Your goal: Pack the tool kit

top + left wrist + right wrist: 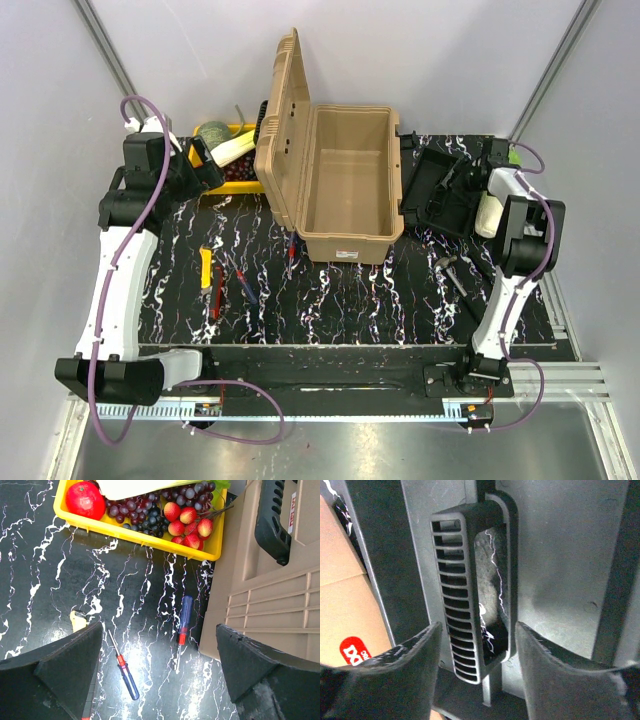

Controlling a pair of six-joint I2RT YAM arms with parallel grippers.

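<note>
The tan toolbox stands open mid-table with its lid upright on the left. Its black inner tray lies outside, to the box's right. My right gripper is over the tray; in the right wrist view it is open, with its jaws on either side of the tray's slotted handle. My left gripper is open and empty, above two blue-and-red screwdrivers beside the lid. A yellow-handled tool lies further left.
A yellow crate of grapes, strawberries and a red fruit sits behind the left gripper, against the lid. The lid's black handle faces the crate. A dark metal tool lies in front of the tray. A red-handled tool lies by the yellow one.
</note>
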